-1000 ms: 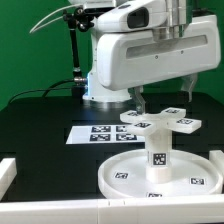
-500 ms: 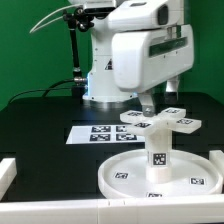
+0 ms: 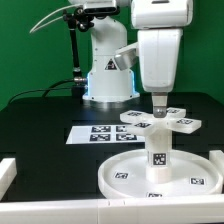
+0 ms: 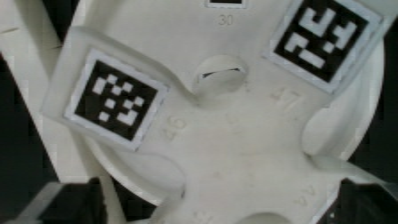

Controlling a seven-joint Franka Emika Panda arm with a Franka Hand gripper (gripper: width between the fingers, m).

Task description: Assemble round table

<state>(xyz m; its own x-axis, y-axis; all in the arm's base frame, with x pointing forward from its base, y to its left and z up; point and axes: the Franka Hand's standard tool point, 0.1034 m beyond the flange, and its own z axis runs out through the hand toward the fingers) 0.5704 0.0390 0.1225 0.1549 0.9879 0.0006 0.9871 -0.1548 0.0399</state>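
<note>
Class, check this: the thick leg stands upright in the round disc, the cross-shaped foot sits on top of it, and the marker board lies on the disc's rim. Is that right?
Not quite. In the exterior view the marker board lies flat on the black table, behind the round disc and apart from its rim. The leg does stand upright in the disc, with the cross-shaped foot on top.

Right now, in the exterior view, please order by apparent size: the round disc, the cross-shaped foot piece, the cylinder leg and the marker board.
1. Round disc, largest, but nearest the camera.
2. Cross-shaped foot piece and marker board: they look alike, so unranked.
3. Cylinder leg, smallest.
</note>
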